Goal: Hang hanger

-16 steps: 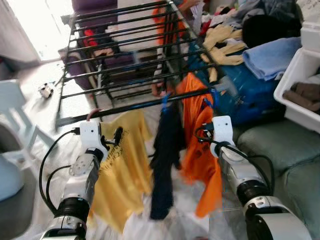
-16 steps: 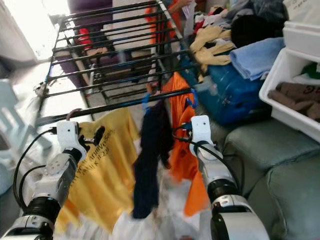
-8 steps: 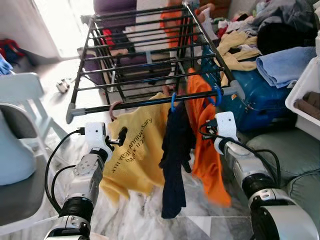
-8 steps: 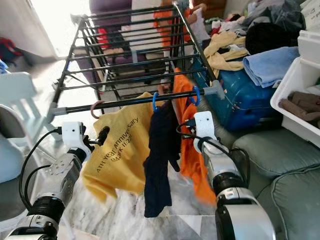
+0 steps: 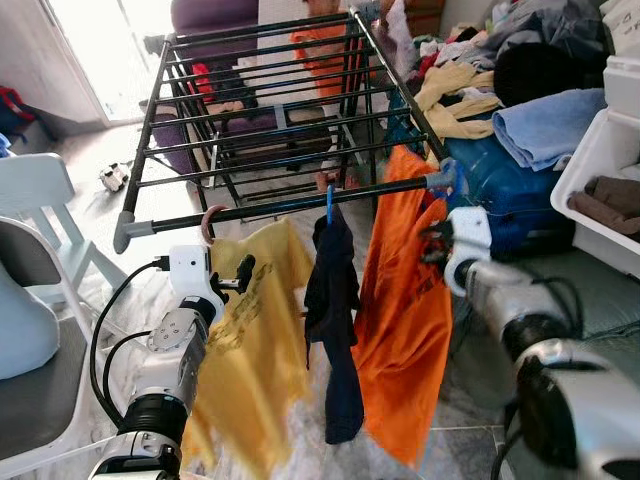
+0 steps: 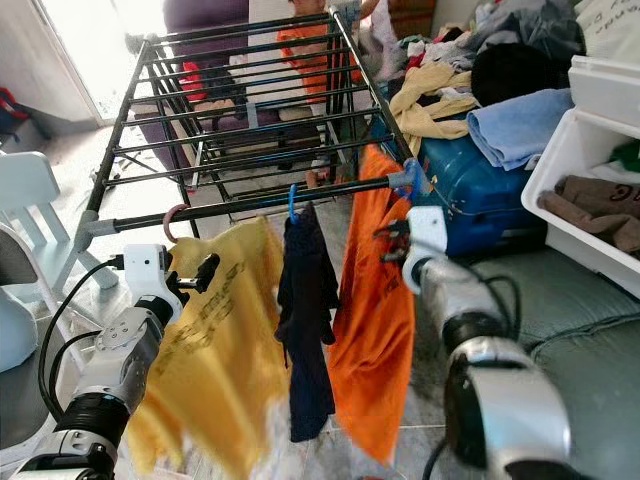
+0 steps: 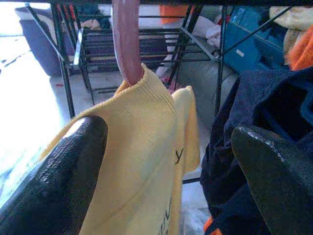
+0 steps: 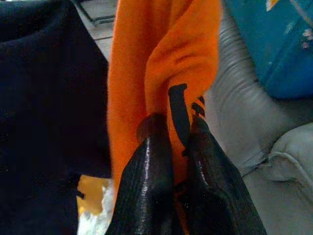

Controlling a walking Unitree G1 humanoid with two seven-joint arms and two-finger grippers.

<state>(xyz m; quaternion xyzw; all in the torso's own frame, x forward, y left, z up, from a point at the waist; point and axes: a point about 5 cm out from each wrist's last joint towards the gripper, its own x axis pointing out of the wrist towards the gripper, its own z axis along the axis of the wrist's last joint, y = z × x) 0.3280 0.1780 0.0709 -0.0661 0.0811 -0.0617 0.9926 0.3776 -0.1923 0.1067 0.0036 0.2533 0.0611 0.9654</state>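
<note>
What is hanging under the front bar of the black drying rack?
Under the front bar hang a yellow shirt on a pink hanger, a navy garment and an orange shirt. The orange shirt's blue hanger hook shows at the right end of the bar.

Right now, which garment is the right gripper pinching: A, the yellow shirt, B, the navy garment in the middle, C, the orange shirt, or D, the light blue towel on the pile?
C: in the right wrist view the right gripper has its two black fingers closed on a fold of the orange shirt, while the left gripper stands open in front of the yellow shirt.
</note>
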